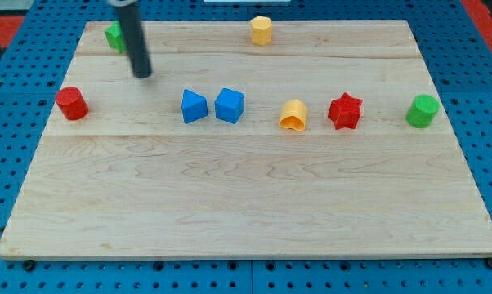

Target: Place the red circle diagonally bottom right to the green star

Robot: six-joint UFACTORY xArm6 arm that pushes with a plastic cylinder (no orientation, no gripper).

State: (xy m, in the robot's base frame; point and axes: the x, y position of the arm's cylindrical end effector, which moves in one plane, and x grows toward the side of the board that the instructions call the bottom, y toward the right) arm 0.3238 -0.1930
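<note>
The board [254,204] lay flat. The rod [131,33], which carried no claw, slanted slightly down from the view's top, its tip [142,75] just right of the partly hidden green star [113,36]. The red circle [71,104] sat below-left, apart from the tip.

Pale wooden surface [246,204] carries eight blocks: green star [113,36] far-left corner, yellow hexagon [261,30] far edge; mid-row red circle [71,104], blue triangle [194,107], blue cube [229,105], yellow block [293,115], red star [345,111], green cylinder [422,111].
</note>
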